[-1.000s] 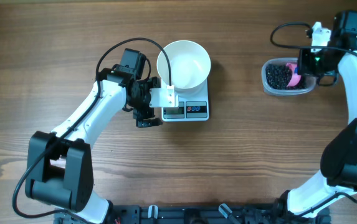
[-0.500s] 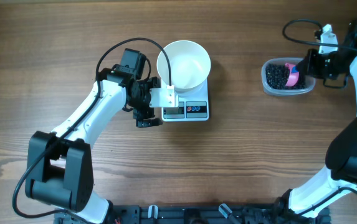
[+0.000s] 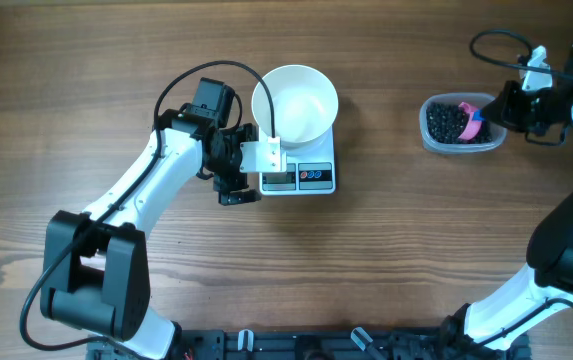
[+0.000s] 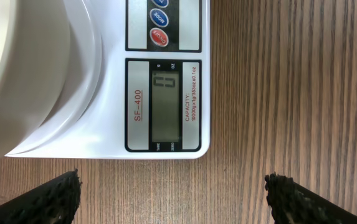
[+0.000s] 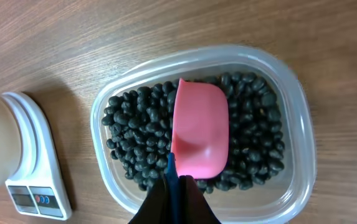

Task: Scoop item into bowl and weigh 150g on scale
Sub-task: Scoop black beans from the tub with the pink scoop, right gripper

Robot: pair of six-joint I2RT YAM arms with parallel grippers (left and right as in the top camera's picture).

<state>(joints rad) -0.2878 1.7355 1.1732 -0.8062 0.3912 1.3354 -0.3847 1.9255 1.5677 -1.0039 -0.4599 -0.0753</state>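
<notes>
While the weighing had not yet begun, the left gripper (image 4: 173,200) hung at the left side of the scale (image 3: 311,178), its jaws spread wide, with nothing between them but bare wooden table (image 3: 116,60). Its fingertips stood just off the left edge of the scale, apart from it. The display (image 4: 166,106) read zero. On the platform sat the bowl (image 3: 295,103), white and upright, and nothing showed inside it from above.

Well to the right, apart from the scale, stood the clear tub (image 3: 428,135), and all the black beans (image 5: 134,130) that could be seen lay inside it, loose and glossy. The pink scoop (image 5: 200,130) rested on top of that heap, near the middle of the tub, its cup showing pink with no beans visible on it. The right gripper (image 5: 177,193) was pinched tight on the near end of the scoop, at the tub's right side.

By these views the setting-up was done: bowl on scale, reading at zero, scoop in hand and at the beans. Everything else seemed left to do: filling the scoop, carrying it across to the bowl, tipping it in, and repeating until the target weight showed.
</notes>
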